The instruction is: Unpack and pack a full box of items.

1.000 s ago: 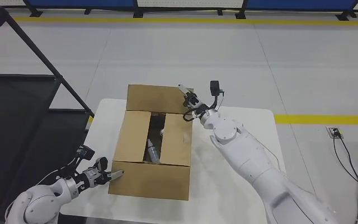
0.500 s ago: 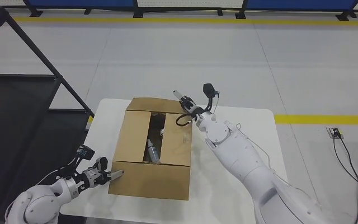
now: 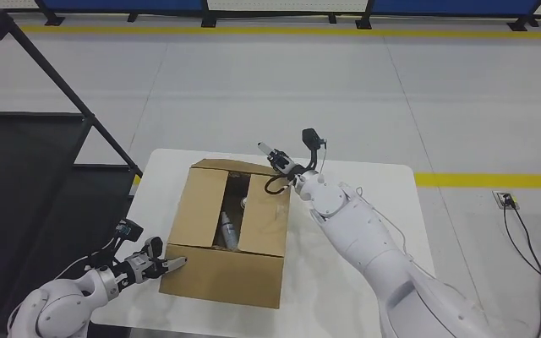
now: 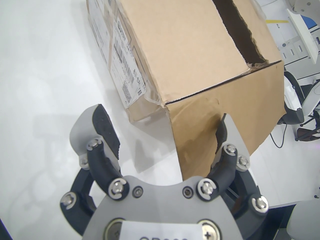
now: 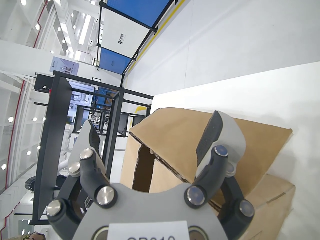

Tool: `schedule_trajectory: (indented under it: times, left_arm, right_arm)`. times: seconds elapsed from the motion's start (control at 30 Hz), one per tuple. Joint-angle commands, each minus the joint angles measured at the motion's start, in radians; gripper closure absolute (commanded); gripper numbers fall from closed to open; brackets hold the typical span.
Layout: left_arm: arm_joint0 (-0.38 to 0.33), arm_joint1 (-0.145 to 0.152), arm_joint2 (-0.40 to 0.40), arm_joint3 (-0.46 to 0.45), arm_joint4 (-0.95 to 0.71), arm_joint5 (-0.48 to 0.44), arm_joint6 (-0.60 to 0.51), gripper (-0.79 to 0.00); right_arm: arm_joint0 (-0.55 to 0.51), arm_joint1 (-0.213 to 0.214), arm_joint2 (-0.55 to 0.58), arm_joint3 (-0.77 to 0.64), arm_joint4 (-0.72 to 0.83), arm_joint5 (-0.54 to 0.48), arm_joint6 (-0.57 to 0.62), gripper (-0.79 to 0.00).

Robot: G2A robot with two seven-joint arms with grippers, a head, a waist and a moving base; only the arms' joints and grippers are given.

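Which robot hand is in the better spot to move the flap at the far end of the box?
Probably the right hand. It is open and right at the far flap. The left hand, open too, sits at the near corner of the box, away from that flap.

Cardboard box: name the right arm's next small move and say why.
Probably shut the right claw on the far flap's raised edge. The claw is open right at that edge, the flap stands tilted up rather than flat, and the long flaps leave just a gap over the items. A grip would let the arm steer the flap.
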Motion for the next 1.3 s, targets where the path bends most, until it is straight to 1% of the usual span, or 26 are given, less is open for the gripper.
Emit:
schedule_trajectory:
  times: [0.0, 0.07, 0.17, 0.3, 0.37, 0.43, 0.5, 0.53, 0.6, 0.67, 0.73, 0.83, 1.07, 1.2, 1.27]
  left_arm:
    - [0.0, 0.0, 0.0, 0.0, 0.0, 0.0, 0.0, -0.785]
    - [0.006, -0.001, -0.002, -0.005, -0.022, 0.022, 0.031, -0.785]
    - [0.015, 0.0, -0.025, -0.013, -0.094, 0.042, 0.07, -0.785]
    - [0.02, 0.004, -0.061, -0.007, -0.245, 0.063, 0.081, -0.785]
    - [0.013, 0.005, -0.077, 0.015, -0.294, 0.115, 0.093, -0.785]
    - [-0.012, 0.007, -0.081, 0.037, -0.226, 0.219, 0.127, -0.785]
    - [-0.041, 0.004, -0.042, 0.059, -0.115, 0.331, 0.175, -0.785]
    - [-0.058, 0.002, -0.012, 0.068, -0.083, 0.361, 0.187, -0.785]
    - [-0.094, -0.002, 0.038, 0.107, -0.047, 0.391, 0.184, -0.785]
    - [-0.126, -0.004, 0.085, 0.138, 0.018, 0.408, 0.193, -0.785]
    - [-0.152, -0.009, 0.123, 0.167, 0.026, 0.403, 0.192, -0.785]
    - [-0.172, -0.011, 0.151, 0.192, 0.021, 0.379, 0.194, -0.785]
    - [-0.161, -0.007, 0.149, 0.188, 0.024, 0.351, 0.199, -0.785]
    - [-0.145, -0.004, 0.124, 0.178, 0.006, 0.363, 0.224, -0.785]
    - [-0.131, -0.002, 0.102, 0.168, -0.02, 0.362, 0.237, -0.785]
  right_arm:
    - [-0.001, 0.001, 0.009, 0.004, 0.001, -0.022, 0.0, -0.785]
    - [-0.003, 0.002, 0.02, 0.007, 0.007, -0.047, 0.004, -0.785]
    - [-0.004, 0.006, 0.036, 0.012, 0.013, -0.07, 0.012, -0.785]
    - [-0.006, 0.011, 0.053, 0.013, 0.011, -0.085, 0.02, -0.785]
    - [-0.008, 0.013, 0.061, 0.012, 0.011, -0.088, 0.026, -0.785]
    - [-0.01, 0.014, 0.066, 0.008, 0.007, -0.09, 0.034, -0.785]
    - [-0.011, 0.016, 0.072, 0.005, 0.003, -0.09, 0.043, -0.785]
    - [-0.012, 0.016, 0.075, 0.003, 0.001, -0.09, 0.046, -0.785]
    - [-0.013, 0.017, 0.081, 0.001, -0.003, -0.087, 0.051, -0.785]
    - [-0.014, 0.018, 0.086, -0.002, -0.007, -0.087, 0.055, -0.785]
    - [-0.016, 0.019, 0.092, -0.003, -0.012, -0.086, 0.06, -0.785]
    - [-0.019, 0.021, 0.1, -0.002, -0.019, -0.083, 0.072, -0.785]
    - [-0.026, 0.028, 0.118, -0.006, -0.036, -0.079, 0.1, -0.785]
    - [-0.038, 0.035, 0.14, -0.027, -0.029, -0.15, 0.076, -0.785]
    - [-0.048, 0.038, 0.155, -0.052, -0.012, -0.199, 0.09, -0.785]
